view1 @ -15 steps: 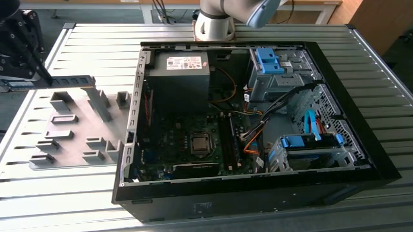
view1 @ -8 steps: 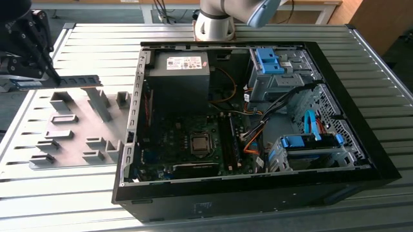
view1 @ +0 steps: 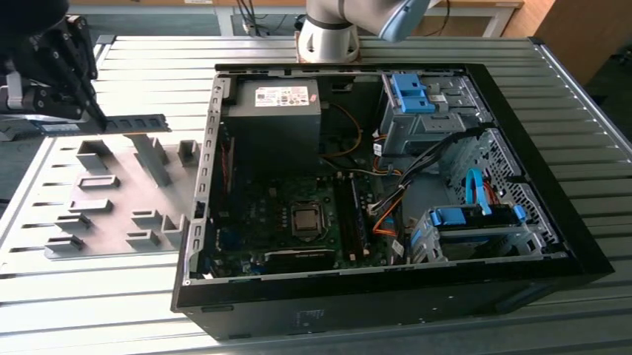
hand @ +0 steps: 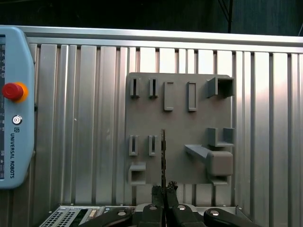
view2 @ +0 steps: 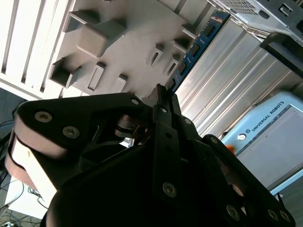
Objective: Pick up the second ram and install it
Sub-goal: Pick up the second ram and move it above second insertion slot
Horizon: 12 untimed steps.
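Black gripper (hand: 164, 189) clamped on the second ram (hand: 163, 151), edge-on in the first wrist view, broadside in the exterior view, over the grey fixture plate (view1: 118, 200), near the wall of the open computer case (view1: 395, 310), slatted table (view1: 59, 303) around.

The second ram (view1: 136, 123) hangs level above the grey fixture plate (view1: 118, 200) at the exterior view's left, a thin dark stick with black chips. The gripper (view1: 97, 118) pinches it near the middle, both ends jutting free.
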Motion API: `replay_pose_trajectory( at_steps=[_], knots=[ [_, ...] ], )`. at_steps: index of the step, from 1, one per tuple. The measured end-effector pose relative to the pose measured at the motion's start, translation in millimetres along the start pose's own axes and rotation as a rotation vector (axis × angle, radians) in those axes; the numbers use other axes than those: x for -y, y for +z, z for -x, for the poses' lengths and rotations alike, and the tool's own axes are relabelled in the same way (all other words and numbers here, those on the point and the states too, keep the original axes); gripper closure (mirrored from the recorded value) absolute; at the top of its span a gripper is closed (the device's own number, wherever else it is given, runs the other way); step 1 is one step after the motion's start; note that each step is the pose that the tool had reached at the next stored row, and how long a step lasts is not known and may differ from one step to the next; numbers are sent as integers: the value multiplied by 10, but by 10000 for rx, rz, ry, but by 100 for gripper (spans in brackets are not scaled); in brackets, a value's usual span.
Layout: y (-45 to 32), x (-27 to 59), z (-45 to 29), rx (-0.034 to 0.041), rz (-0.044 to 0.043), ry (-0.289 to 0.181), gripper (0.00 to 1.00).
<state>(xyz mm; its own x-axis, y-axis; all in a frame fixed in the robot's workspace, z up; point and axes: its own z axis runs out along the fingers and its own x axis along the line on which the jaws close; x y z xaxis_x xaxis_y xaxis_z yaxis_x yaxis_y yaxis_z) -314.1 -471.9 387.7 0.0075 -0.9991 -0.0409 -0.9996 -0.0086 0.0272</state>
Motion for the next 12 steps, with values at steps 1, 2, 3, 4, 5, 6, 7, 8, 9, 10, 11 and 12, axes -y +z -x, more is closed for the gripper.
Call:
replay_pose_trajectory(
  at_steps=[1,2,3,4,5,6,7,8,9,10,11,12],
  knots=[
    [0,18,0,0,0,0,86],
    [-1,37,0,0,0,0,86],
    [-2,55,-1,-1,0,0,86],
    [-2,74,-1,0,0,0,86],
    [-3,93,-1,0,1,0,86],
    [-3,112,-1,0,1,-1,86],
    [-4,132,-1,0,2,0,86],
    [-4,150,-1,0,2,0,86],
    [-4,168,-1,1,1,0,86],
    [-5,186,-1,0,2,0,86],
    [-6,204,-2,0,2,0,86],
    [-6,222,-2,0,3,0,86]
  ],
)
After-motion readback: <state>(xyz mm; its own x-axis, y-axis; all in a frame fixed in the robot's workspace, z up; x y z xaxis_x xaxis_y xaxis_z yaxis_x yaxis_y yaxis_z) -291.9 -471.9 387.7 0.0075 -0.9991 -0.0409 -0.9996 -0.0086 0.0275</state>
